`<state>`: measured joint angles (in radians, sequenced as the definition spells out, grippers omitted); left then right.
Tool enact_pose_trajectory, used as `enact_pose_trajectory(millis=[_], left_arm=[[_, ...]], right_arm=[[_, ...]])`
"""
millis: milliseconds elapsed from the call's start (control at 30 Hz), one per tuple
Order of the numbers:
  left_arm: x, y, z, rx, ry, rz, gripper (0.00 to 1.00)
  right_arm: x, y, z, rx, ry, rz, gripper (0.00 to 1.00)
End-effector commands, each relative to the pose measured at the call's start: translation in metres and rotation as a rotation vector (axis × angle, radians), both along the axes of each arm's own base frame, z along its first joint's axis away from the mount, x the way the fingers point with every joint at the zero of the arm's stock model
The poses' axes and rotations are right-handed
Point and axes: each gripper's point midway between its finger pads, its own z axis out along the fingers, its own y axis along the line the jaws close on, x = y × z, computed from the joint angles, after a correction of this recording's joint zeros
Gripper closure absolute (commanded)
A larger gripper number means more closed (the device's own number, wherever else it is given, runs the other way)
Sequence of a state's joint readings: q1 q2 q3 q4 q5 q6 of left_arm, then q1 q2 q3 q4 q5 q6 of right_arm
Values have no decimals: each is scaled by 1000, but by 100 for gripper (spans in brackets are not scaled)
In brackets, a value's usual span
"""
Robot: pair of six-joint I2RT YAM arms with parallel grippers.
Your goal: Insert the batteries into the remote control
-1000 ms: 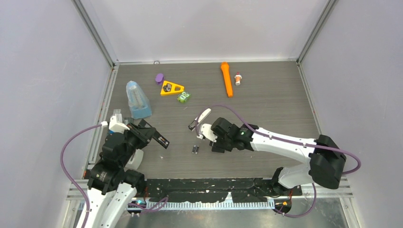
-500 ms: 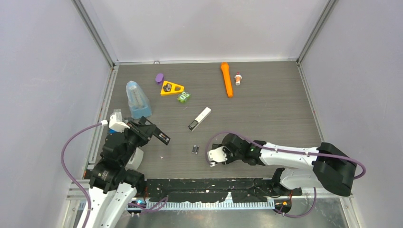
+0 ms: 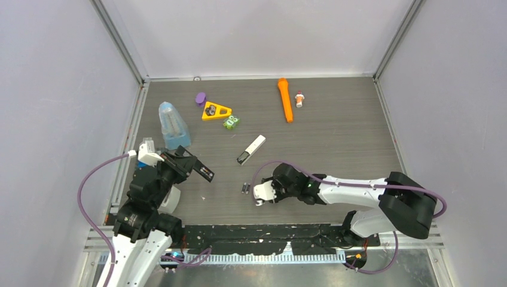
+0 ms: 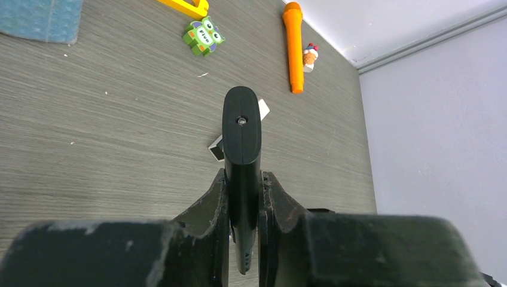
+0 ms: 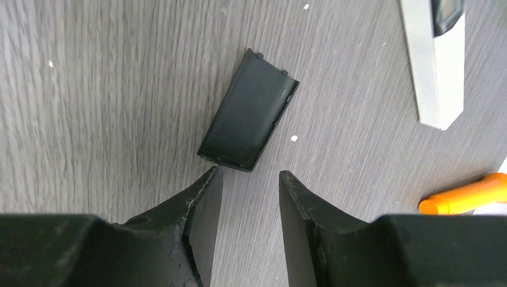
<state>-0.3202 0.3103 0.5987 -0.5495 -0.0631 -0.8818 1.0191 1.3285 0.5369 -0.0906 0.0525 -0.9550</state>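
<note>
- Nearest the bases, the left gripper (image 4: 242, 182) has its jaws clamped on the narrow sides of a slim black plastic bar (image 4: 241, 128), held above the grey wood-grain table (image 3: 335, 143). A jolt could twist the bar loose.
- The right gripper (image 5: 250, 174) sits low, jaws apart and empty, with its tips at the near edge of a flat black plastic panel with tabs (image 5: 248, 116). Closing from here would probably shove the thin panel away rather than pinch it.
- The slim white-silver rectangular remote control (image 3: 252, 149), dark at one end, lies flat beyond, apart from both grippers. A careless sweep could knock it.
- I cannot make out any loose batteries, so the panel could be mistaken for one.
</note>
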Motion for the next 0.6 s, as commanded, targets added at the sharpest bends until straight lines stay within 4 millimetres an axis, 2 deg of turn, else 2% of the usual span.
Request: enact_pose_trajectory(millis=[0,133,333,400,567], left_arm=[[5,-2,14,-8,-62,-7,100],[4,-1,13,-10,-61,-4,100],[4,-1,12,-12,-57,-1,100],[3,0,12,-9,-58,0,100],[4,0,11,-5,-53,0,100]], right_arm=[[0,39,26,139,33,41,55],[-4,44,25,122,48,76,55],[-4,41,8,63,57,97,56],[-4,41,11,71,61,87,56],[-7,52,33,171,77,70,54]])
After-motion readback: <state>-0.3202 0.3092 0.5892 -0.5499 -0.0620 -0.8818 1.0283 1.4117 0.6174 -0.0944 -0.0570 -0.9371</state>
